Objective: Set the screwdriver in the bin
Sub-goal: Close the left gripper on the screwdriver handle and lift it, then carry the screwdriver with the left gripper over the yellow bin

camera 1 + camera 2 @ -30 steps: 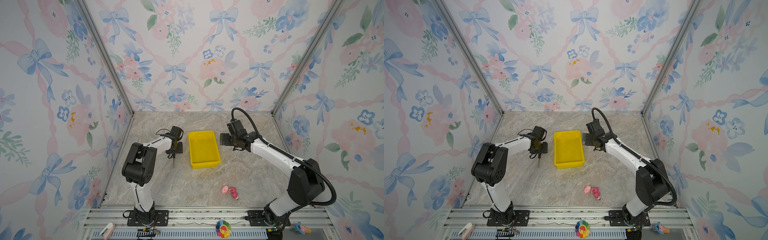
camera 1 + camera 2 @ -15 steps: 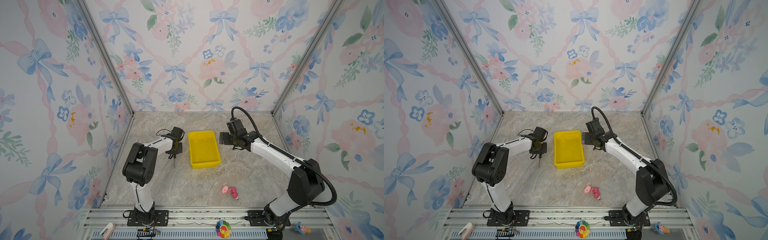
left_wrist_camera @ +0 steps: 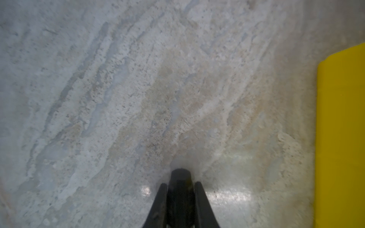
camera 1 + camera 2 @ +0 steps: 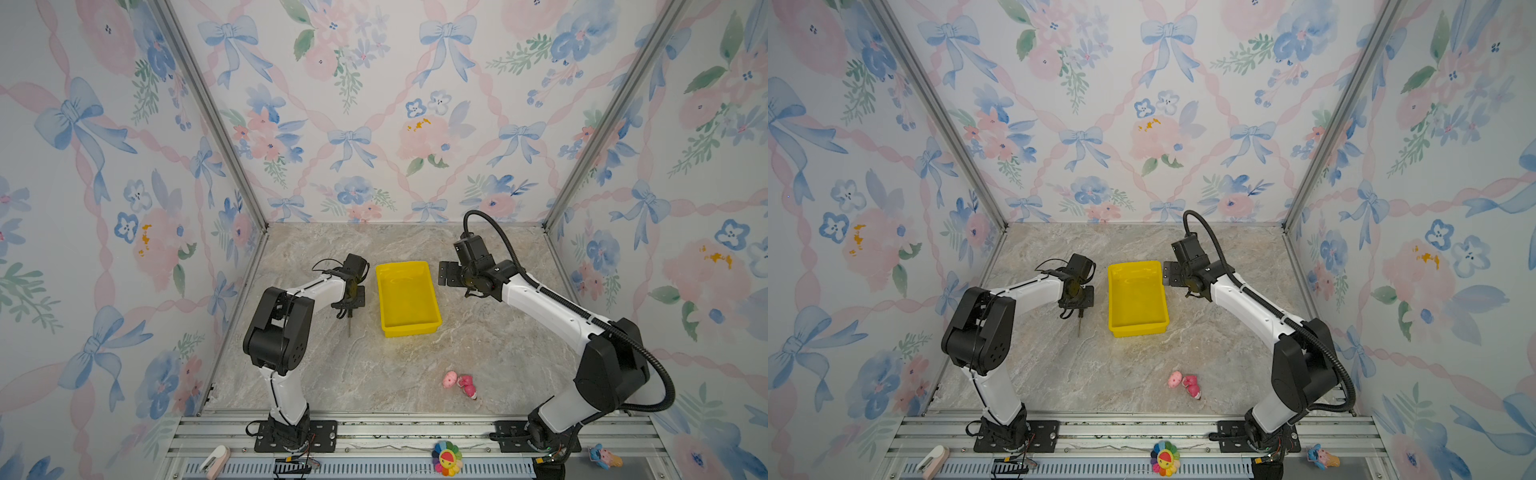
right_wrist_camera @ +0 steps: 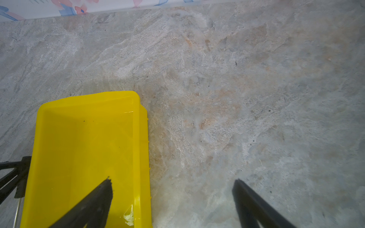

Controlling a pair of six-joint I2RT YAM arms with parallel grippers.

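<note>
1. While its fingers [image 3: 199,197] press together on the black handle, the left gripper [image 4: 351,302] holds the screwdriver [image 4: 349,326] at 9 o'clock of the bin [image 4: 409,331], outside its wall.
2. The thin grey shaft points toward 6 o'clock over the marble table [image 4: 374,374]; whether it touches the surface I cannot tell.
3. The right gripper [image 5: 173,181] sits at 2 o'clock of the bin, fingers wide apart and gripping nothing, one finger over the bin's floor and the other over the table.
4. A pink toy [image 4: 459,384] lies at 5 o'clock, well apart from the bin.
</note>
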